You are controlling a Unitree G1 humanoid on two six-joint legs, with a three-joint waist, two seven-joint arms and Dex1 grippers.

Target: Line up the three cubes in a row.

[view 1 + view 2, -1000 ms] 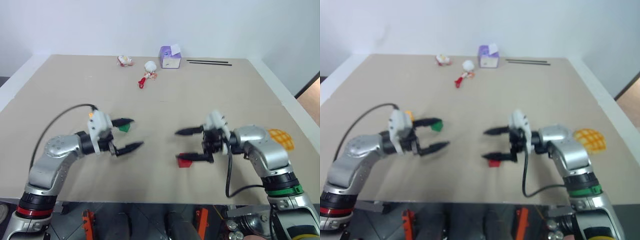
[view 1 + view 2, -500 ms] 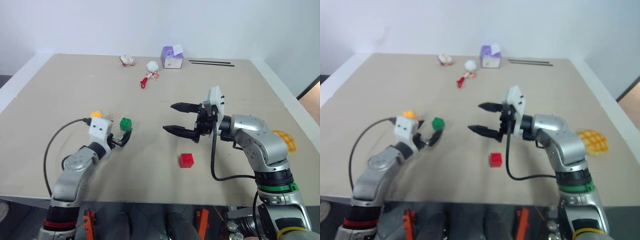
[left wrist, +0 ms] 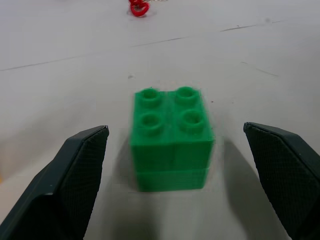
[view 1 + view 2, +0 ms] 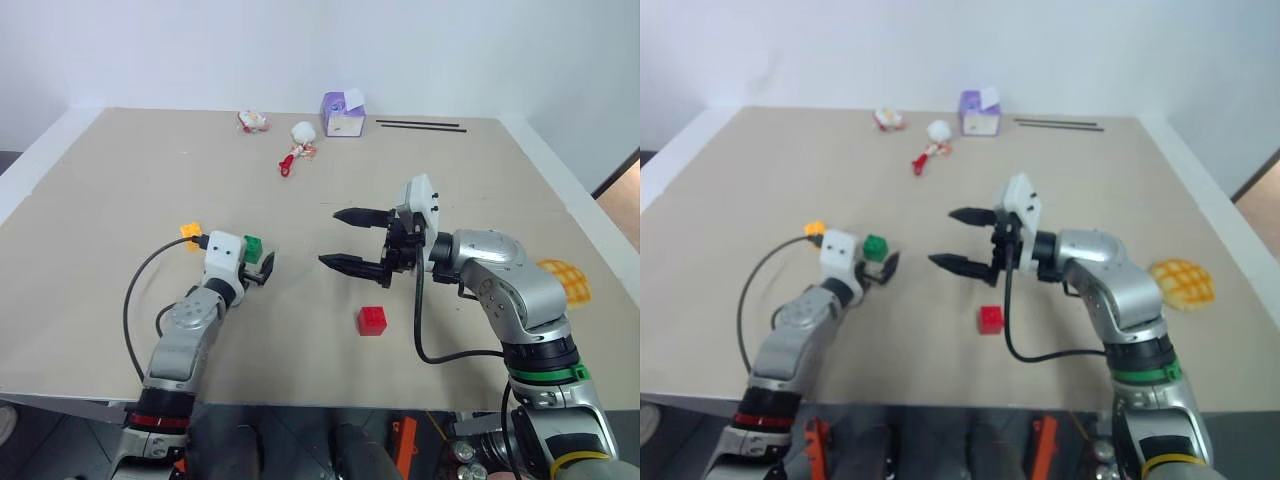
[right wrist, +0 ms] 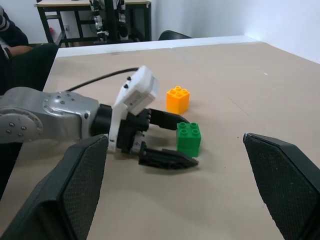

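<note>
On matte tan table [image 4: 120, 180], studded green cube [image 3: 171, 141] between wide-spread textured black fingers [image 3: 80, 170] of left tool [image 4: 256, 270], right tool [image 4: 338, 240] agape

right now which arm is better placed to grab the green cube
Left. The left gripper is open with the green cube sitting between its fingers, while the right gripper hangs open above the table, well off to the side.

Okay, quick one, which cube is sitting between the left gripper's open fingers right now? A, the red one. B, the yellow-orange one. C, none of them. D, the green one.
D: in the left wrist view the green cube stands on the table between the two spread fingers of the left gripper, not yet pinched; the red cube and the yellow-orange cube lie apart from it.
</note>
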